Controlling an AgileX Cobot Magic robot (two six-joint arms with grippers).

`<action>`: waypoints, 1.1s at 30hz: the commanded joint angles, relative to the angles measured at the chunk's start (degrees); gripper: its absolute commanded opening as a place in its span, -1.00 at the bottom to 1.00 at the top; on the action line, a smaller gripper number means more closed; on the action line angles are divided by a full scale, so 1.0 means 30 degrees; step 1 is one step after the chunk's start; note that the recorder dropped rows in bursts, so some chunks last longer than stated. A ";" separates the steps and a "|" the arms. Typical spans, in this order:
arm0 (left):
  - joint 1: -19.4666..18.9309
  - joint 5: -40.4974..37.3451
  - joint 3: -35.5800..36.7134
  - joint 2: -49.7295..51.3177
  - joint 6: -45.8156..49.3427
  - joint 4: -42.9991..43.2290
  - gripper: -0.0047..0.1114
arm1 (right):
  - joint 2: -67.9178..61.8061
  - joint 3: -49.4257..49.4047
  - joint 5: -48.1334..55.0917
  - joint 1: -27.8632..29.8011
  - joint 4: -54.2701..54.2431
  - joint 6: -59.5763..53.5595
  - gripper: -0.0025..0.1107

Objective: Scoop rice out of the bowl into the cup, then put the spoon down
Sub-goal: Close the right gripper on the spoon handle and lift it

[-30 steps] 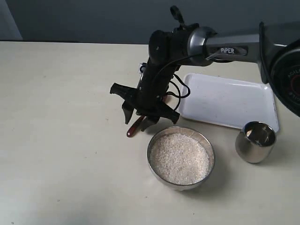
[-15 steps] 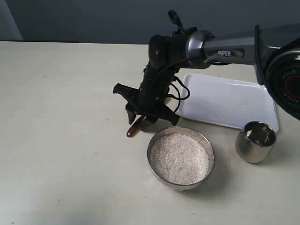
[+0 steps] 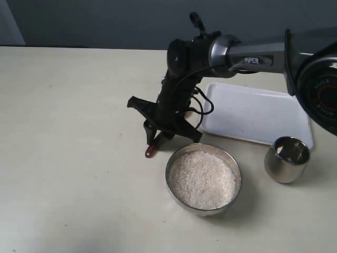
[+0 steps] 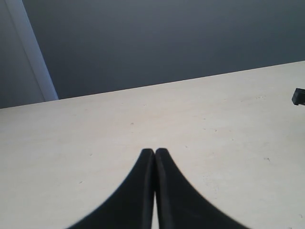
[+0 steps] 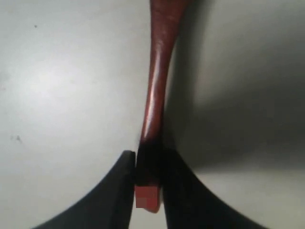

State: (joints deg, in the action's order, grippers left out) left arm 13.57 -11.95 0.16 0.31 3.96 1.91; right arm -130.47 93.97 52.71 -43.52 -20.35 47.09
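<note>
The reddish-brown wooden spoon [image 3: 150,152] lies just left of the steel bowl [image 3: 170,164], only one end showing below my right gripper [image 3: 159,138]. That gripper points down and is shut on the spoon's handle [image 5: 156,95], both fingers pressed against its end at my right gripper [image 5: 148,160]. White rice [image 3: 202,179] fills the bowl. The small steel cup [image 3: 287,158] stands to the right of the bowl. My left gripper [image 4: 155,151] is shut on nothing over bare table, and it is out of the exterior view.
A white tray [image 3: 253,113] lies behind the bowl and cup, under the right arm. The beige table [image 3: 68,132] spreads wide to the left. A dark wall runs behind the table's far edge.
My right gripper's fingers, spread wide around the spoon a second ago, have come together on its handle. The spoon's visible end has shifted slightly toward the bowl.
</note>
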 commanded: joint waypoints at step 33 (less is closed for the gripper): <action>0.0101 0.0137 -0.0052 -0.0104 -0.0098 -0.0052 -0.91 | -0.0653 0.6694 0.5750 0.0043 0.4027 -0.5262 -0.97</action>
State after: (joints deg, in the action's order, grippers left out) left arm 13.57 -11.95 0.16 0.31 3.96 1.91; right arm -133.14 110.70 69.05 -43.64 -9.15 34.90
